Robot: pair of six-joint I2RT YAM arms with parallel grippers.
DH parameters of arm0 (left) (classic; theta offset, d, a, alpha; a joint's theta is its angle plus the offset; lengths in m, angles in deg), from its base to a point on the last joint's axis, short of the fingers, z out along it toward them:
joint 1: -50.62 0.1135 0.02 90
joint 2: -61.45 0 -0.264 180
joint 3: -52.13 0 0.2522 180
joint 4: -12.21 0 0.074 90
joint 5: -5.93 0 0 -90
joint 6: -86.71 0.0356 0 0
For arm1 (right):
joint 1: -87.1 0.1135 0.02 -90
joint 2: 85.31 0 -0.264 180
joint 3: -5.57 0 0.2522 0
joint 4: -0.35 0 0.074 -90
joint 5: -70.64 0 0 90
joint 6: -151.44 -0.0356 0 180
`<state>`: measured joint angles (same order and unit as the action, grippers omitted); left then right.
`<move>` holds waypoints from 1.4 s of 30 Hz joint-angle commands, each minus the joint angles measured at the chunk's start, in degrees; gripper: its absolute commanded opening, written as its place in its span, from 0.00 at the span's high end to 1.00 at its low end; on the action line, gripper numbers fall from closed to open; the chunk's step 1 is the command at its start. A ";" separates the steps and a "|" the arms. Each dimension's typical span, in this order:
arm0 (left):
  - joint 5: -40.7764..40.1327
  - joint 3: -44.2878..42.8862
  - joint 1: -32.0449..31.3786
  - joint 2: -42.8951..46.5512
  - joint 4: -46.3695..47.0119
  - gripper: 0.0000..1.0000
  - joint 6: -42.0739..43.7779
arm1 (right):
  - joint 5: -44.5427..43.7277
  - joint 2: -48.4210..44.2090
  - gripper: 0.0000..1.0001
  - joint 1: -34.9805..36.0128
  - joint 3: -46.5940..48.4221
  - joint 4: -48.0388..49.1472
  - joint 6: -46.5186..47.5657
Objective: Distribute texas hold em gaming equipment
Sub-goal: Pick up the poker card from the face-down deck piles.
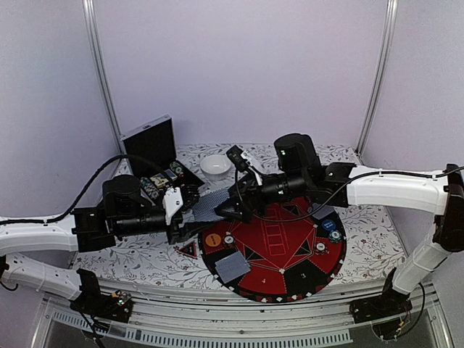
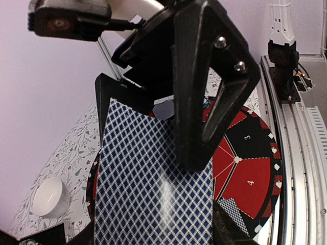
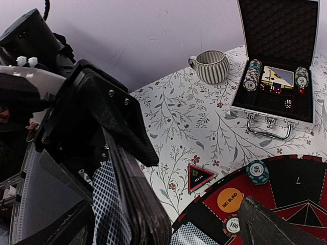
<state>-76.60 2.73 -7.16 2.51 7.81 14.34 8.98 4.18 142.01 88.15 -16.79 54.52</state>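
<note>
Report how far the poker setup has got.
Done: the orange button, some chips and a few cards lie on the mat. In hand: the left gripper holds the deck; the open right gripper straddles its end. Left: chip stacks sit in the case.

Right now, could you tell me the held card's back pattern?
The card: blue diamond lattice on white; clearest in left wrist.
</note>
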 commanded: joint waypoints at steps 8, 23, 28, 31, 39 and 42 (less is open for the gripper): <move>-0.26 -0.95 -0.78 1.02 1.97 0.47 0.69 | -5.50 4.03 0.03 0.47 4.43 -0.30 -4.75; -0.32 -0.97 -0.78 0.58 1.97 0.47 0.67 | -4.23 1.48 0.27 0.40 5.86 -7.04 -1.68; -0.51 -0.92 -0.84 0.49 1.97 0.47 0.67 | -1.89 1.94 0.46 0.41 7.53 -9.07 -1.23; -0.41 -0.93 -0.84 0.49 1.97 0.47 0.60 | -3.12 1.49 0.53 0.44 8.14 -10.88 -0.58; -0.43 -1.01 -0.84 0.49 1.97 0.47 0.62 | -5.77 0.43 0.65 0.43 9.53 -15.45 0.82; -0.43 -1.01 -0.84 0.36 1.97 0.47 0.59 | -6.32 0.33 0.71 0.43 10.20 -17.06 1.27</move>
<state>-77.35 2.73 -7.24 2.58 7.20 14.53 4.98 5.93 142.56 96.32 -29.95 54.69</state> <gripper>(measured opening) 0.531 0.326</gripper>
